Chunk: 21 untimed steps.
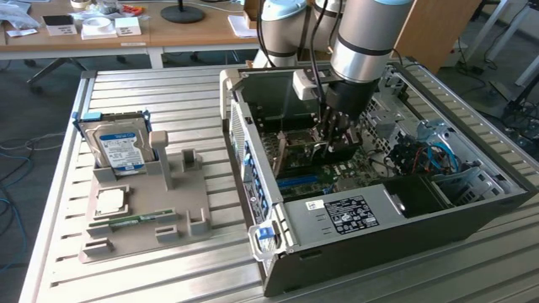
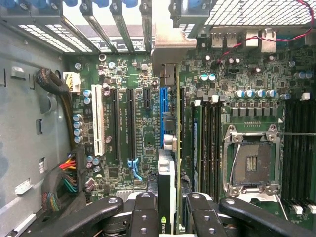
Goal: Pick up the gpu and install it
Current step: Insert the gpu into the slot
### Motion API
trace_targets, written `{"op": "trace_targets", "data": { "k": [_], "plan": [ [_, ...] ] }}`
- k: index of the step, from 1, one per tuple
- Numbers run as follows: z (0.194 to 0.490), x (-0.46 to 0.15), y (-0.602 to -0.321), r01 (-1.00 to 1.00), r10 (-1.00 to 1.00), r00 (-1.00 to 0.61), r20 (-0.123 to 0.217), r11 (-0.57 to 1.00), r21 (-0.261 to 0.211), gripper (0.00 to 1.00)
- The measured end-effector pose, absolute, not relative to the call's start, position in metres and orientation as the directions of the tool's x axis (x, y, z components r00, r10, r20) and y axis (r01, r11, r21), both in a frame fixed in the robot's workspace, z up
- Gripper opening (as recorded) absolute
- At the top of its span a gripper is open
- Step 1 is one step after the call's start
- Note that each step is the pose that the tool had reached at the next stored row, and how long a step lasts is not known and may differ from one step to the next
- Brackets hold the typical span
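Note:
The gpu [image 1: 296, 150] stands on edge inside the open computer case [image 1: 471, 214], over the motherboard. My gripper [image 1: 332, 140] reaches down into the case and is shut on the card's top edge. In the wrist view the gpu [image 2: 170, 168] is seen edge-on between my two black fingers [image 2: 143, 215], with a logo on its dark face. It runs in line with the blue slot [image 2: 162, 116]. Its pale metal bracket [image 2: 168, 47] sits against the case's rear slot openings. Whether the card's lower edge is in the slot is hidden.
A grey fixture [image 1: 139, 214] at the exterior view's left holds a blue-labelled hard drive [image 1: 122, 148], a processor chip [image 1: 111, 201] and a RAM stick [image 1: 135, 221]. Inside the case are the power supply [image 1: 354, 211], CPU socket [image 2: 252, 163], white slot [image 2: 98, 123] and cable bundles [image 2: 64, 180].

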State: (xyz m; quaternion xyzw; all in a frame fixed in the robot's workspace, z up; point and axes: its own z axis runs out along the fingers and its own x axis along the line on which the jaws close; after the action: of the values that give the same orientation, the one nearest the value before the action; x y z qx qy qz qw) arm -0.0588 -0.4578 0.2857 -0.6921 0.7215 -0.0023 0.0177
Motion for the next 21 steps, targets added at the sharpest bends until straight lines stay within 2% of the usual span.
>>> {"op": "trace_targets", "data": {
  "k": [21],
  "plan": [
    [0.2823, -0.0669, -0.4596, -0.999, -0.999, -0.041, -0.022, 0.042, -0.028, 0.27]
  ]
}}
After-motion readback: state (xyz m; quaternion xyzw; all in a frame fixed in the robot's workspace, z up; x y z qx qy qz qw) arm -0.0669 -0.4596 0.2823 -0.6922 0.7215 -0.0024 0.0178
